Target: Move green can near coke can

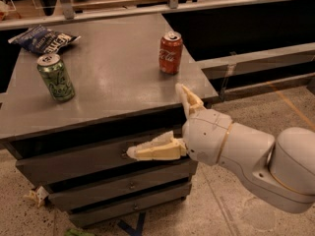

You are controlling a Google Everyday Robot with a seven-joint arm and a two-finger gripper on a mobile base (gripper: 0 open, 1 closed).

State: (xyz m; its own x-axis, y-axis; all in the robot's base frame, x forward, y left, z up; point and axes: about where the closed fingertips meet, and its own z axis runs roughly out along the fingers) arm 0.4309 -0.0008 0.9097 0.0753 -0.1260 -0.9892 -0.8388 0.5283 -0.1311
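The green can [56, 77] stands upright near the left front of the grey cabinet top [113, 77]. The coke can [170, 52] stands upright near the right edge of the same top. My gripper [156, 122] is open and empty, in front of the cabinet's right front corner, above the level of the top. One finger [188, 101] points up at the top's edge, the other finger [155, 149] points left across the top drawer. It is well to the right of the green can and in front of the coke can.
A blue chip bag [42, 38] lies at the back left of the top. The cabinet has several drawers [98, 163] below. A rail and dark shelf [246, 58] run behind and to the right. Speckled floor [206, 210] lies in front.
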